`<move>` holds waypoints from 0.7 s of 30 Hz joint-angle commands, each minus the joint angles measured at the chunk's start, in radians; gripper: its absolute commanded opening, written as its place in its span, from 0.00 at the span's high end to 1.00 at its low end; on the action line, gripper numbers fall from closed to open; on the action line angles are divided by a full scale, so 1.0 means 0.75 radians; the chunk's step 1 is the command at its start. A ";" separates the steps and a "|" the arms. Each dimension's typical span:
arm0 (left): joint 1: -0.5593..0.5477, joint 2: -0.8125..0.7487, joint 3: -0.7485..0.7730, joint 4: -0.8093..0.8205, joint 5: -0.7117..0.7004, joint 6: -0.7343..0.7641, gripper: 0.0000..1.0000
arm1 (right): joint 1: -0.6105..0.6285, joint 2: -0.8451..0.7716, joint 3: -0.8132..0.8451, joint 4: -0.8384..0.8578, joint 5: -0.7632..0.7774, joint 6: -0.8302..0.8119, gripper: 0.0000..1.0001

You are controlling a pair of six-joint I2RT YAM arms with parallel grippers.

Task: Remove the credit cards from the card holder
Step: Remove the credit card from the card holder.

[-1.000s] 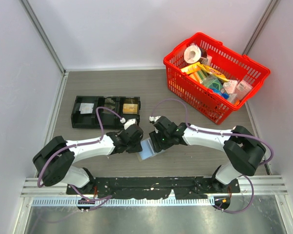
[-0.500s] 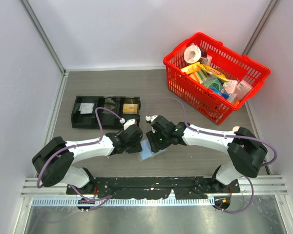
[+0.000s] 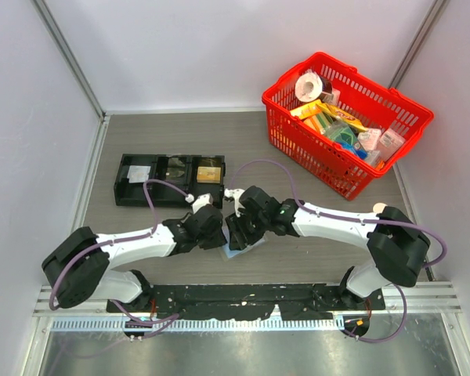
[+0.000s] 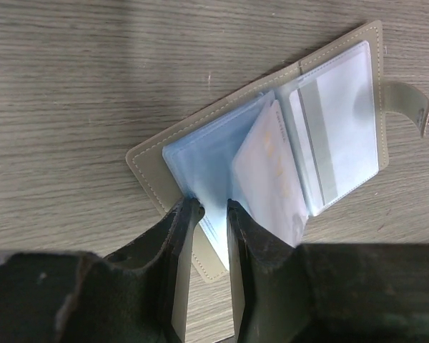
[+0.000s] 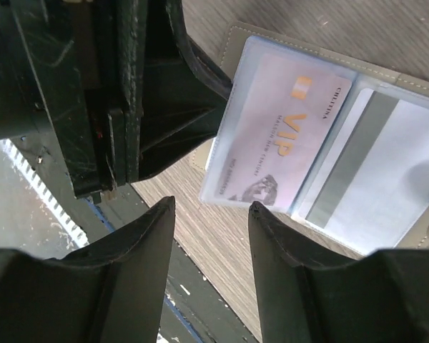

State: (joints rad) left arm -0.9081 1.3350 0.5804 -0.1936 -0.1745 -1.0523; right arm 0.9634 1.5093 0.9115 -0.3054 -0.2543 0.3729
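Two robot arms meet low over the middle of a wood-grain table, close to its near edge. Between them lies the card holder – opened out, grey cover against the table, pale blue and clear pockets facing up, a small closing tab sticking out at one end.

The left gripper is slightly open over the near edge of the holder, with nothing pinched between its fingers.

The credit cards are inside their pockets. One is pale with a gold VIP marking, in a clear sleeve that stands partly raised from the spine. A second, with a grey stripe, lies flat in the pocket beside it.

The right gripper is released. Its fingers are parted above the corner of the VIP sleeve, and bare table shows between them – whether either finger touches the sleeve cannot be told.

A long black tray sits to the left, well apart from the holder. A red basket full of packaged goods stands in the far right corner.
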 commanded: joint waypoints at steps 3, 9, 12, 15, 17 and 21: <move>-0.006 -0.133 -0.056 -0.020 -0.105 -0.067 0.69 | 0.006 -0.020 -0.033 0.098 -0.080 -0.010 0.49; -0.004 -0.293 -0.076 -0.108 -0.195 -0.092 0.65 | -0.049 -0.063 -0.086 0.164 -0.025 0.028 0.49; -0.004 -0.379 -0.085 -0.151 -0.225 -0.112 0.64 | -0.070 -0.049 -0.115 0.215 -0.043 0.063 0.49; -0.004 -0.450 -0.091 -0.161 -0.223 -0.123 0.63 | -0.094 -0.041 -0.158 0.302 -0.052 0.104 0.50; -0.004 -0.483 -0.079 -0.151 -0.205 -0.123 0.64 | -0.119 -0.043 -0.190 0.360 -0.056 0.131 0.51; -0.004 -0.475 -0.064 -0.057 -0.138 -0.072 0.68 | -0.172 -0.035 -0.252 0.486 -0.107 0.182 0.53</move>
State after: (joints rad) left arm -0.9089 0.9779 0.5186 -0.3012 -0.2943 -1.1255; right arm 0.8669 1.5028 0.7586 -0.0956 -0.2962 0.4538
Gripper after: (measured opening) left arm 0.346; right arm 0.478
